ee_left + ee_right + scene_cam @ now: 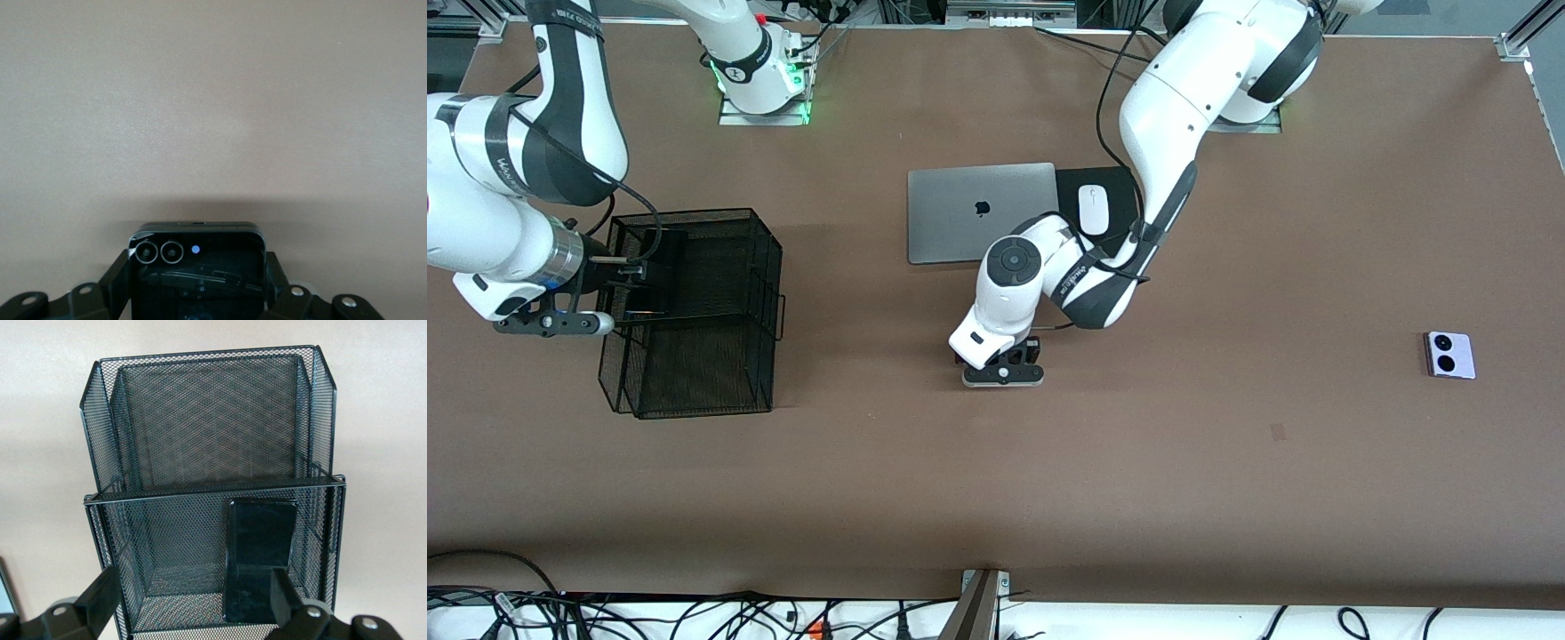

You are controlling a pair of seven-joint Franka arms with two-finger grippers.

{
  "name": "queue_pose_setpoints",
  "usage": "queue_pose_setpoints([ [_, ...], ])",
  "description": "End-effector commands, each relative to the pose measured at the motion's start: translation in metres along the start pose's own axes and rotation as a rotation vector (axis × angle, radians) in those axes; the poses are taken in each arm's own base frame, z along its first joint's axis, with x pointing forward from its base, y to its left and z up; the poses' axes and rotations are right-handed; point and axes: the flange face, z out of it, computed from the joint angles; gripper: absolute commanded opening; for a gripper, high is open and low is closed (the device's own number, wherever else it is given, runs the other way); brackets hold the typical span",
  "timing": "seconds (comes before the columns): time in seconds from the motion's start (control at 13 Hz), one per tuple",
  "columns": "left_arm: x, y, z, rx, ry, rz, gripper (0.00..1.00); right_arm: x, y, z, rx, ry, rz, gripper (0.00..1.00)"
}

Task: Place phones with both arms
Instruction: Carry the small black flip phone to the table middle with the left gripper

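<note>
Down at mid-counter, the left claw (200,297) was clamped on the black flip phone (198,270), which only its wrist view revealed. The right claw (193,600) hung spread wide over the mesh basket (107,440), the long black phone (259,550) inside. The lilac phone (1449,355) lay well apart, toward the left arm's end of the counter (1138,462).

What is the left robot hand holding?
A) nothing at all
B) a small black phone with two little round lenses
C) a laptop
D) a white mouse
B: in the left wrist view the left gripper has its fingers shut on the sides of a small black phone with two round lenses, above the bare table.
</note>
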Motion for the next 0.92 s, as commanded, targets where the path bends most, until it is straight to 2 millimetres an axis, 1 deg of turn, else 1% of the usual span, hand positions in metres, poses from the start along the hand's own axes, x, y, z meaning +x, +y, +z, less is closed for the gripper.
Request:
queue_pose_setpoints([
  [0.0, 0.004, 0.007, -0.001, 0.0, 0.03, 0.022, 0.28, 0.003, -0.003, -0.005, 0.015, -0.003, -0.013, 0.99],
  [0.08, 0.004, 0.007, -0.002, -0.002, 0.031, 0.008, 0.33, 0.003, -0.003, -0.005, 0.015, -0.003, -0.013, 0.99],
  [0.15, 0.005, 0.006, -0.003, -0.003, 0.032, -0.017, 0.61, 0.003, -0.004, -0.005, 0.014, -0.005, -0.015, 0.99],
  [0.23, 0.006, 0.005, -0.003, -0.003, 0.032, -0.026, 0.88, 0.003, -0.004, -0.005, 0.014, -0.005, -0.015, 0.99],
  [0.31, 0.006, 0.006, -0.003, -0.002, 0.033, -0.039, 1.0, 0.002, -0.003, -0.005, 0.015, -0.005, -0.015, 0.99],
  [0.62, 0.008, 0.004, -0.005, -0.001, 0.035, -0.047, 1.0, 0.003, -0.004, -0.004, 0.014, -0.006, -0.015, 0.99],
  [0.77, 0.01, 0.002, -0.013, 0.015, 0.039, -0.029, 1.0, 0.003, -0.004, -0.004, 0.014, -0.006, -0.016, 0.99],
  [0.85, 0.014, -0.004, -0.015, 0.036, 0.038, -0.017, 1.0, 0.001, -0.003, -0.003, 0.016, -0.016, -0.016, 0.99],
])
